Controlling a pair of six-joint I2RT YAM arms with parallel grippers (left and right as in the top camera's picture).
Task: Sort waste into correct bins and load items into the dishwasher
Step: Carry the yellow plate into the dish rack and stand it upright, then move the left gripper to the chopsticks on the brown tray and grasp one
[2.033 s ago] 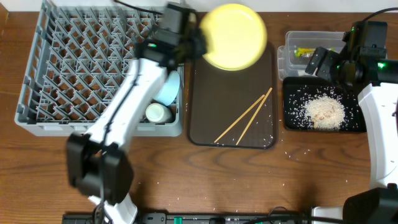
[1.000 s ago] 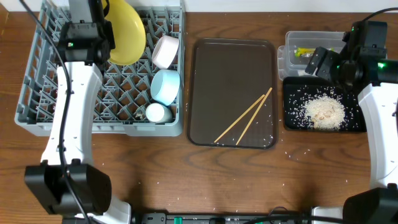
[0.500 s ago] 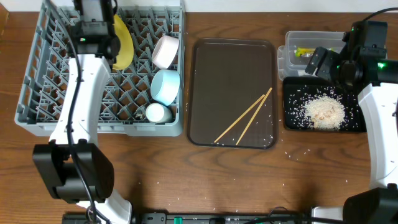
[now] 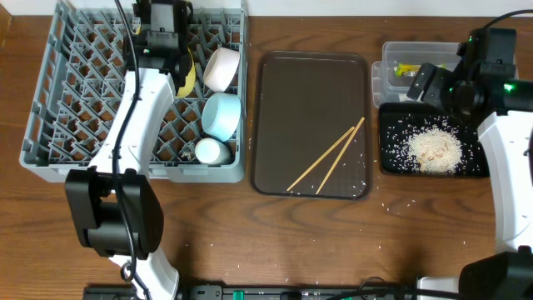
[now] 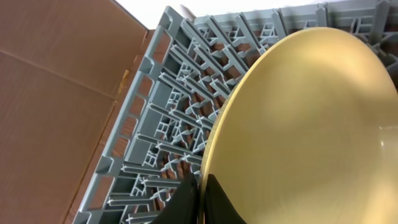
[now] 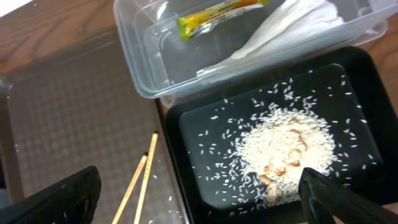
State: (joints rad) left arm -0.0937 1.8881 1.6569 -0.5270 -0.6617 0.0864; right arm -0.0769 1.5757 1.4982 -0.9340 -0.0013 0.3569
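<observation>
My left gripper (image 4: pixel 171 52) is shut on the rim of the round yellow plate (image 4: pixel 191 75), which stands on edge among the pegs at the back of the grey dish rack (image 4: pixel 58 108). In the left wrist view the fingers (image 5: pixel 200 198) pinch the plate's edge (image 5: pixel 311 124). A white bowl (image 4: pixel 221 68), a light blue bowl (image 4: pixel 221 115) and a small white cup (image 4: pixel 210 151) sit in the rack's right side. Two chopsticks (image 4: pixel 326 156) lie on the brown tray (image 4: pixel 283 92). My right gripper (image 6: pixel 199 199) is open and empty above the black tray (image 6: pixel 205 124) holding rice (image 6: pixel 283 146).
The clear tub (image 6: pixel 134 68) behind the black tray holds the green-yellow wrapper (image 6: pixel 217 11) and the white napkin (image 6: pixel 292 25). Loose rice grains lie on the brown tray's front right and on the table near the front edge (image 4: pixel 391 204).
My left arm carried the plate from over the brown tray to the rack, turned it on edge, then shifted it right toward the white bowl. The right arm has not moved.
</observation>
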